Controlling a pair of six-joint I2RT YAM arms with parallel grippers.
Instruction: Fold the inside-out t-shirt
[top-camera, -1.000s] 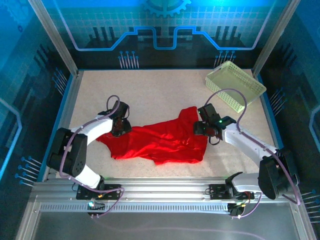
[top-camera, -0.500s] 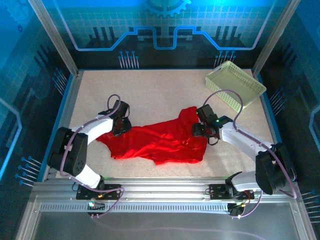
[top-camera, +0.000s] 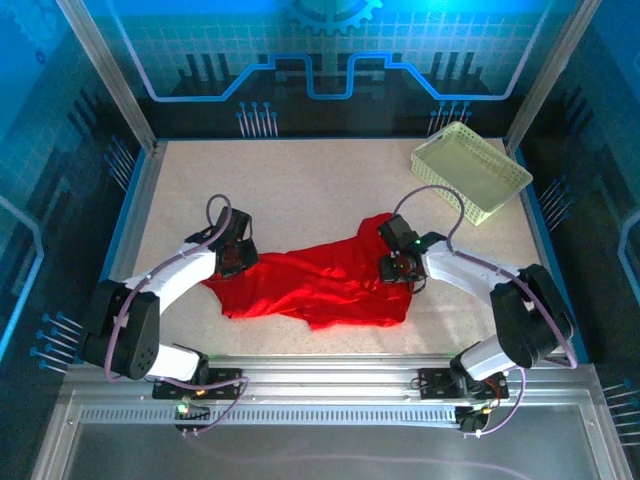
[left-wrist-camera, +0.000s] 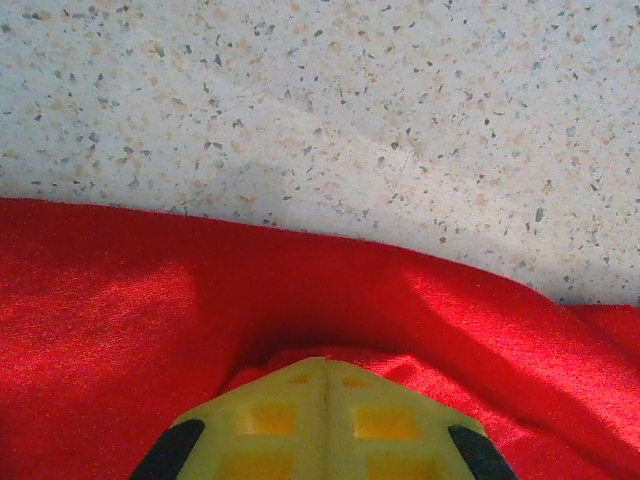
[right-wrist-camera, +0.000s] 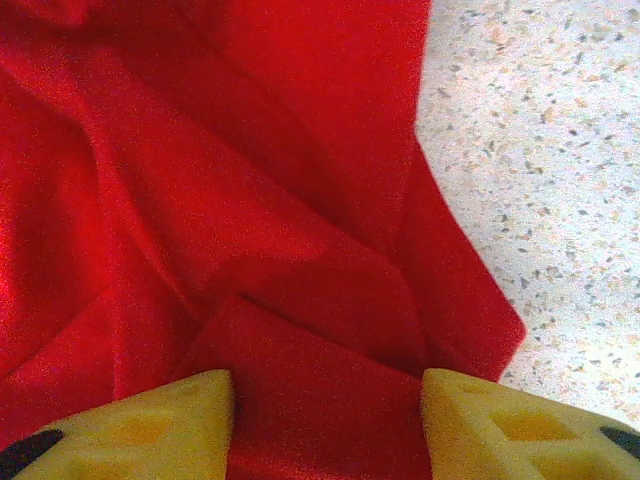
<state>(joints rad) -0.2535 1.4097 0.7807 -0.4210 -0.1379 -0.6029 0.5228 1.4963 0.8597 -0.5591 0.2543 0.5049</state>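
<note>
Left wrist view had the left gripper (left-wrist-camera: 325, 378) closed tight, its yellow fingers (left-wrist-camera: 265, 420) meeting on a ridge of the inside-out t-shirt (left-wrist-camera: 120, 320), bright red with a fine sheen. The right gripper (right-wrist-camera: 325, 405) stood about half open, its fingers (right-wrist-camera: 150, 415) straddling a raised fold near the cloth's edge and gripping nothing. From above, the garment lay crumpled and spread wide across the near-middle of the speckled table (top-camera: 300, 180), between both grippers. Farther back on the right sat a pale basket (top-camera: 470, 170).
</note>
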